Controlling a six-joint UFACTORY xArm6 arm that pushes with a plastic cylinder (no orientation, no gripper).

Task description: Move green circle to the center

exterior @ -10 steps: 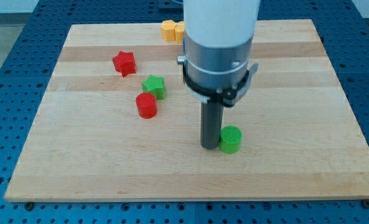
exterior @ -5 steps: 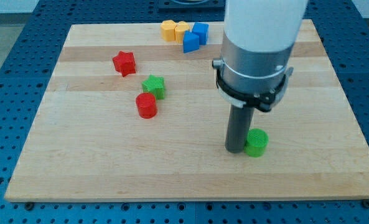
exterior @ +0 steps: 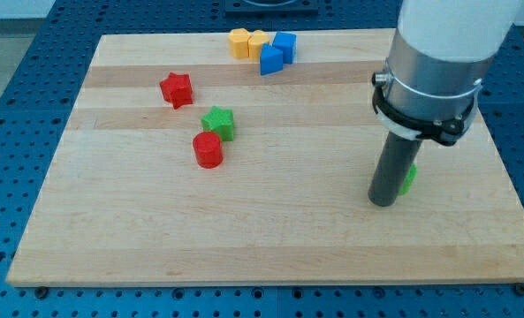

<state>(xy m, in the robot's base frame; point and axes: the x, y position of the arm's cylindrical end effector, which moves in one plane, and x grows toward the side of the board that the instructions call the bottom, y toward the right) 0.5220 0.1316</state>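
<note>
The green circle sits on the wooden board at the view's right, mostly hidden behind my rod; only a sliver shows at the rod's right side. My tip rests on the board just left of and below the green circle, touching or nearly touching it.
A red star, a green star and a red cylinder lie at the view's left. Two yellow blocks and two blue blocks sit near the top edge.
My rod has moved to the view's right and slightly up, and the green circle has gone right with it, from the board's lower middle to its right side.
</note>
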